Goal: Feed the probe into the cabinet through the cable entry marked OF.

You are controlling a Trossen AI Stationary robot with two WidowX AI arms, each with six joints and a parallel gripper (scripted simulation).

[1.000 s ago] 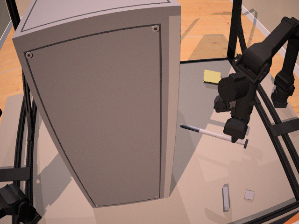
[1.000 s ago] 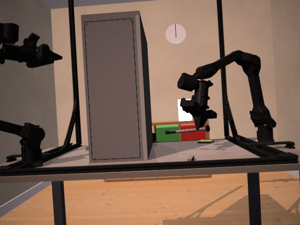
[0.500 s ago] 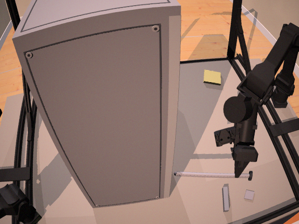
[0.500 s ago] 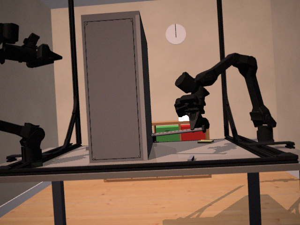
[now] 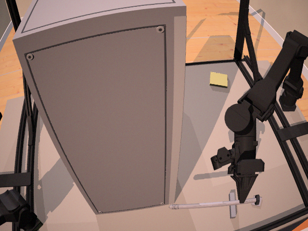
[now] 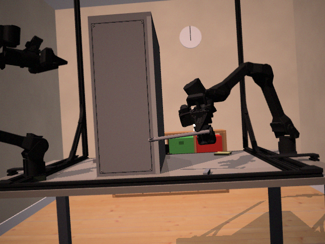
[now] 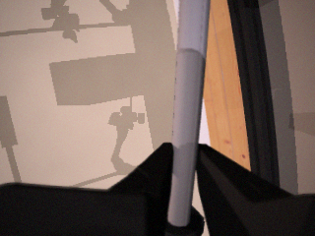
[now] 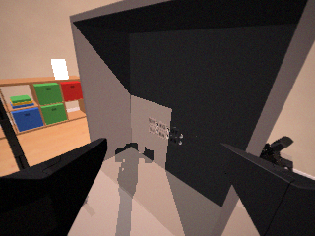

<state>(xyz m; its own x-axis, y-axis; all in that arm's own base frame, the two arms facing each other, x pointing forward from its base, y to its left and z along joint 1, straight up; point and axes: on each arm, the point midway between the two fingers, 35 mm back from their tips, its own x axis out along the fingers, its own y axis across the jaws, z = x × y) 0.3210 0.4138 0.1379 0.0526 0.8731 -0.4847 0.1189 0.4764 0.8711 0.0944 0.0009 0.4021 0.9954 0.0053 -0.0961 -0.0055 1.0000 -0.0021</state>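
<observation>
1. The probe (image 5: pixel 213 204) (image 6: pixel 178 135) (image 7: pixel 189 113), a slender, pale rod with a rounded tip, is held above the table, outside the cabinet. Its dark end knob (image 5: pixel 257 199) (image 6: pixel 211 131) (image 7: pixel 184 228) lies just behind the grip.
2. The left gripper (image 5: pixel 242 200) (image 6: pixel 198 129) (image 7: pixel 183 151) is clenched on the probe near that knob. The step in hand appears to be carrying and aiming it. The long free span would magnify any wrist error; align tip and shaft with the entry before advancing straight, and release only once the probe is supported.
3. The cabinet (image 5: pixel 111 119) (image 6: pixel 120 91) (image 8: pixel 103 84) is a tall, matte grey box, metal-like, with a dark, open interior. Tip contact with its near edge cannot be judged; sweeping sideways risks a knock. The OF mark is not legible.
4. The right gripper (image 6: pixel 65 62) (image 8: pixel 163 146) is released and empty, its tapered black fingers spread.
5. A squared grey bar (image 5: pixel 232 210) (image 6: pixel 206 171) and a flat yellow block (image 5: pixel 218 79) (image 6: pixel 222 153) rest on the table.
</observation>
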